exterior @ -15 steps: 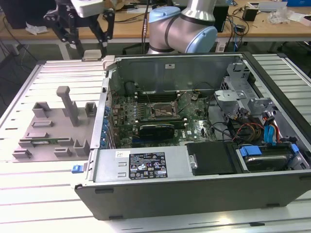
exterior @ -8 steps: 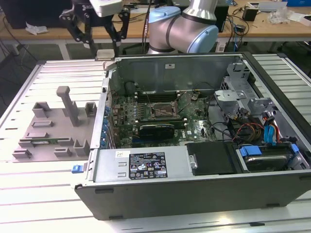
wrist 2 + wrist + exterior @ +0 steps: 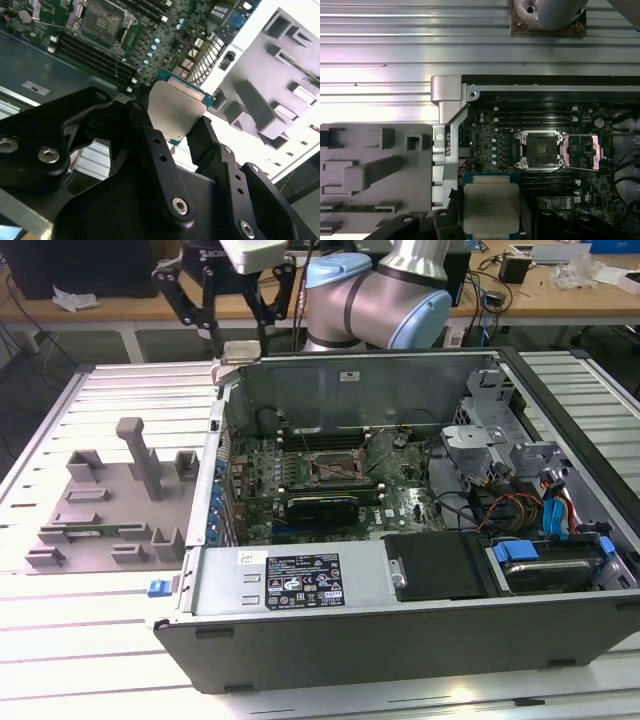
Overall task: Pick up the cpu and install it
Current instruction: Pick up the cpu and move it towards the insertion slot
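the black hand (image 3: 174, 122) clamps the flat square silver cpu (image 3: 491, 207) by 2 edges, likely sparing its contacts, short of the empty metal-framed socket (image 3: 540, 150).

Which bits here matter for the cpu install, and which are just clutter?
In the job: small square silver-topped cpu, gripped in the black hand; open dark square motherboard socket.
Lying about: grey plastic parts tray holding a long green memory stick; blue cables.
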You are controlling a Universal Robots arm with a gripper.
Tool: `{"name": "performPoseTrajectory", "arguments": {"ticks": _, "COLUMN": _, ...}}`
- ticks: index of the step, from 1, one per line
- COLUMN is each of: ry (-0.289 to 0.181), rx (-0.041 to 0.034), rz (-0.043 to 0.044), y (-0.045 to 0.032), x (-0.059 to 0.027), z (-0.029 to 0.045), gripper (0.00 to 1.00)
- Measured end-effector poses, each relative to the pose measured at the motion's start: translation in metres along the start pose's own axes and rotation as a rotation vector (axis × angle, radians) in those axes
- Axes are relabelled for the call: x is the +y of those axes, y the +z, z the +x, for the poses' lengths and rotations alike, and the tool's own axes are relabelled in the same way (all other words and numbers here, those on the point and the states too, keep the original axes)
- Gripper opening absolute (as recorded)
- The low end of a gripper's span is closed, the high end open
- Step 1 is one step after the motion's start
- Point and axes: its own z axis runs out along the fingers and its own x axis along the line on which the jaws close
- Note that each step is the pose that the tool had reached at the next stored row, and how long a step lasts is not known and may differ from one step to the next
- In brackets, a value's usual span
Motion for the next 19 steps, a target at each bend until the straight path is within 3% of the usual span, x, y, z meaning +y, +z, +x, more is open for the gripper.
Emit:
{"name": "performPoseTrajectory", "arguments": {"ticks": 5, "ry": 0.0, "rx": 0.0001, "rz": 0.0, "y": 0.0005, "x": 0.0002, "z": -0.0136, "gripper": 0.55}}
{"name": "performPoseTrajectory", "arguments": {"ticks": 12, "ry": 0.0, "rx": -0.0001, "rz": -0.0001, "y": 0.0007, "x": 0.0002, "z": -0.0151, "gripper": 0.55}}
{"name": "performPoseTrajectory", "arguments": {"ticks": 19, "ry": 0.0, "rx": -0.0001, "rz": -0.0001, "y": 0.0037, "x": 0.0001, "z": -0.0216, "gripper": 0.55}}
